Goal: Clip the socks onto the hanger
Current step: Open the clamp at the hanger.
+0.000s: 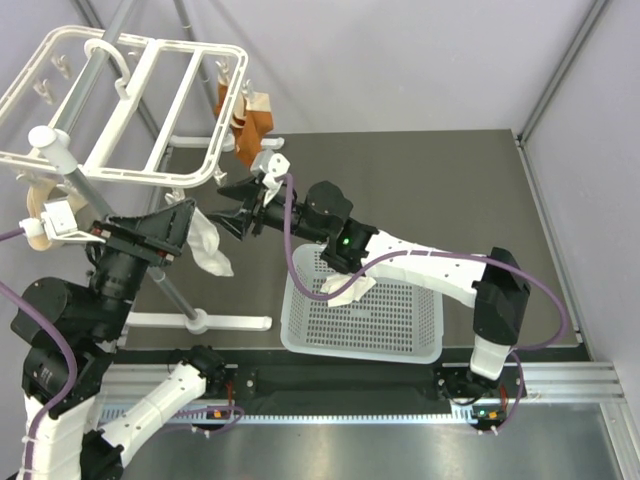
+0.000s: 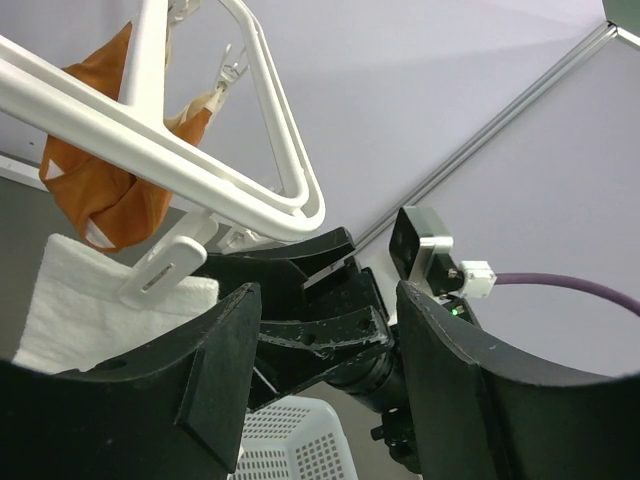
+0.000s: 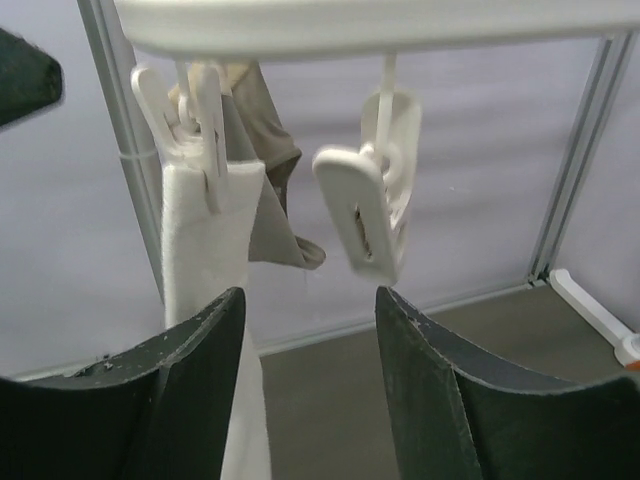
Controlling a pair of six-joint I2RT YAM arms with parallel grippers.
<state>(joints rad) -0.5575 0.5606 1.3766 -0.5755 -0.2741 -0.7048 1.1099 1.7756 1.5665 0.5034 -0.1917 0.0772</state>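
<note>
1 white sock [image 3: 205,260] hangs clipped on the hanger [image 3: 380,20]. The left gripper [image 2: 325,300] and right gripper [image 3: 310,300] are spread, empty. Probably best: squeeze the free clip [image 3: 365,205] squarely before feeding fabric.

My left arm [image 1: 70,320] rises from its base at the near left and bends forward, with the wrist lifted. The left gripper [image 1: 190,228] points to the right, and its fingers [image 2: 215,370] stand wide apart. My right arm [image 1: 440,270] stretches from the near right far over to the left. The right gripper [image 1: 225,203] faces the left gripper, tips near but not touching. Its fingers [image 3: 200,390] are also spread.
</note>
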